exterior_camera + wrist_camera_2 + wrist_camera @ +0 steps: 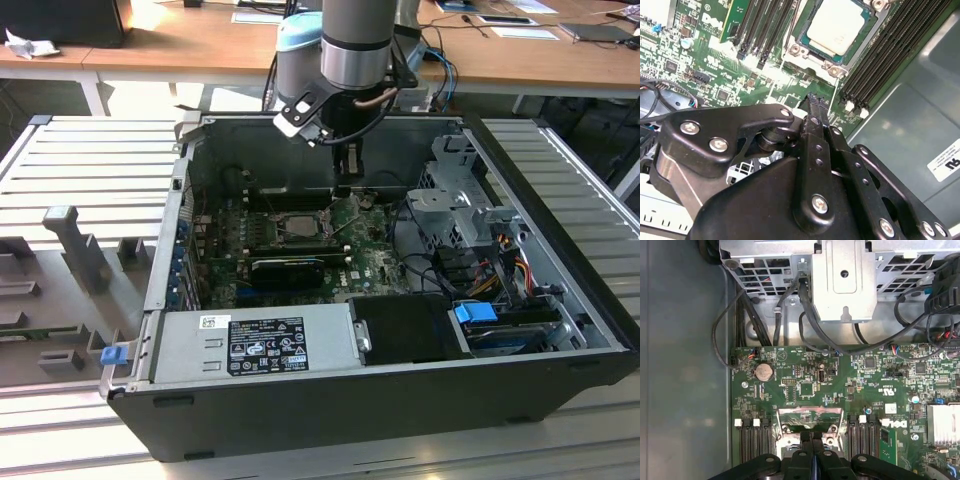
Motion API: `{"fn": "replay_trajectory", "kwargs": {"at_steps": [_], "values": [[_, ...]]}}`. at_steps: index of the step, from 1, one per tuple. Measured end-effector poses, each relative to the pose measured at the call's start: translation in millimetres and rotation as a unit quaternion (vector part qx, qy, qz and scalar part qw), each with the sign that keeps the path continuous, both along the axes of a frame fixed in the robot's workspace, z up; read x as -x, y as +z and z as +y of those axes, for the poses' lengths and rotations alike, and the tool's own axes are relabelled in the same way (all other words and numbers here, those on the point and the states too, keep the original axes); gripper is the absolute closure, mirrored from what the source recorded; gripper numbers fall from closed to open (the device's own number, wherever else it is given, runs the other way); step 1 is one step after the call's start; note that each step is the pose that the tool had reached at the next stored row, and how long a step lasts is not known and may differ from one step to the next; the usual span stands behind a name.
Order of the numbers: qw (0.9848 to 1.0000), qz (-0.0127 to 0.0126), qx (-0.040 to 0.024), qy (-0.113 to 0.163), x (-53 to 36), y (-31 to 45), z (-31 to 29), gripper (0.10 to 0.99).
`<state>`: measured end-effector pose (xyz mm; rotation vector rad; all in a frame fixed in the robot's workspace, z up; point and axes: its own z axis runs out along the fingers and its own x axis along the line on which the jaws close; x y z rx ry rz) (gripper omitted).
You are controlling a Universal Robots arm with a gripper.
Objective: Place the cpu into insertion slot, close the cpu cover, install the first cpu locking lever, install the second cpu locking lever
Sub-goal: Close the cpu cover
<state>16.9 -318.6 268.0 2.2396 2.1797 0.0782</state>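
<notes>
Exterior view: claw [343,188] low inside the computer case [350,410], over the motherboard [370,255].

Second wrist view: fingers clenched on nothing, probably to serve as a narrow pusher. The cpu [840,25] sits in the insertion slot [799,45], just beyond the tips.

First wrist view: the insertion slot's silver frame lies directly ahead of the tips.

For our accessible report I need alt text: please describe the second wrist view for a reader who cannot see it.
A small square chip with a pale silver metal top sits in a silver-framed socket on a green motherboard. The black gripper, its fingers together and holding nothing, hangs near the socket, next to black memory slots.
</notes>
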Motion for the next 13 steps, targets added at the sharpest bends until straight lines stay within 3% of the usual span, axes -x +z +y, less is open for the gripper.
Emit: {"fn": "replay_trajectory", "kwargs": {"at_steps": [13], "values": [[1.0000, 0.0005, 0.0000, 0.000, -26.4, 0.0, 0.0, 0.980]]}}
